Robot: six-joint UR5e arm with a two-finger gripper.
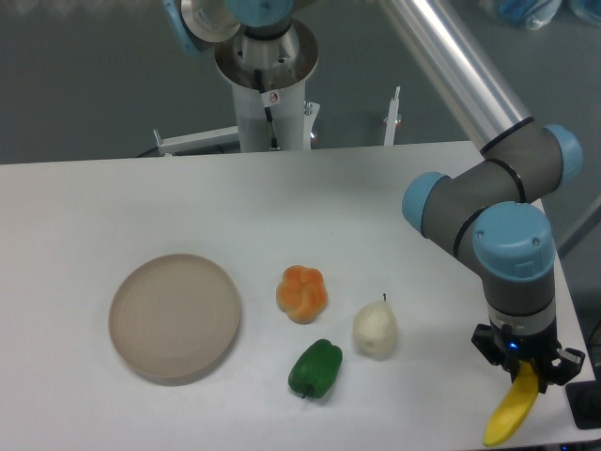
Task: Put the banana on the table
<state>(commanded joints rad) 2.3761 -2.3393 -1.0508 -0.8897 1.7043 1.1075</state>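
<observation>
The bright-yellow banana (512, 412) hangs tilted from my gripper (525, 372) at the front right corner of the white table (282, 216). The fingers are shut on the banana's upper end, and its lower tip points down-left near the table's front edge. Whether the tip touches the tabletop I cannot tell.
A round beige plate (175, 317) lies at the front left. An orange pumpkin-like toy (301, 293), a green pepper (315, 368) and a whitish pear (375, 329) sit in the front middle. The arm's base column (268, 85) stands at the back.
</observation>
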